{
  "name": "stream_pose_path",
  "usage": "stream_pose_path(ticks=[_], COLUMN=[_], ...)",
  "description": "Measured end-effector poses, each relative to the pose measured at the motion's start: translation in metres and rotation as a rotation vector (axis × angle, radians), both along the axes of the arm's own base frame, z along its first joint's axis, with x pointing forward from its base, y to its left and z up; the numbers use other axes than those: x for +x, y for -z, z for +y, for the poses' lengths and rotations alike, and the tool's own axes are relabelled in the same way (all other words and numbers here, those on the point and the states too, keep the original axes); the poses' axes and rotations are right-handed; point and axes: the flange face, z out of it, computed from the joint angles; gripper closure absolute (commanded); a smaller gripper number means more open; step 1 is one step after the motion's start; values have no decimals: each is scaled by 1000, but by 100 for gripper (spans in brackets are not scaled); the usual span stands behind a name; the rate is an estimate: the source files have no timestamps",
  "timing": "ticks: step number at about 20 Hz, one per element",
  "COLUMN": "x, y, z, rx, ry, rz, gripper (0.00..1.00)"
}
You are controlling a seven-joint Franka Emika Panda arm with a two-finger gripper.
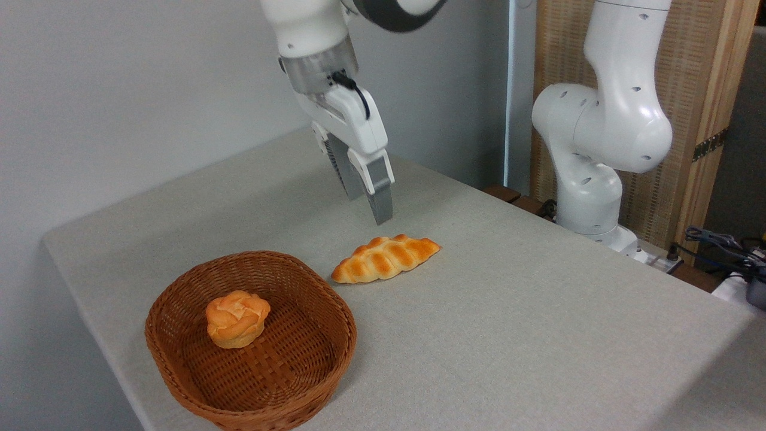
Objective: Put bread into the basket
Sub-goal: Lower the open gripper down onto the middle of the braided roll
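Observation:
The bread (386, 258), a long braided golden-orange loaf, lies flat on the grey table just right of and behind the basket (326, 299). The basket is reddish-brown wicker with a thick rim and sits near the table's front left. My gripper (368, 206) hangs above the table a little behind the loaf, pointing down, clear of it. Its two fingers (379, 200) stand apart with nothing between them.
A small round rose-shaped bun (237, 318) sits inside the basket, towards its left side. The arm's white base (598, 137) rises at the back right, with cables (718, 245) beside it. The table (508, 335) edge runs close along the basket's left.

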Motion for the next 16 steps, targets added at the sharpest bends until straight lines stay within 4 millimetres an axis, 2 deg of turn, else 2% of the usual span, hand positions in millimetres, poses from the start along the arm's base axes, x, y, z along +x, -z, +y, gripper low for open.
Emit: stream_pose_path(ticks=[4, 7, 11, 16], x=[-25, -31, -33, -34], y=[40, 63, 82, 87], z=[-13, -16, -14, -14], rx=[4, 0, -3, -3], ry=[39, 49, 48, 49], rz=[-10, -32, -49, -50], gripper=[0, 0, 0, 0])
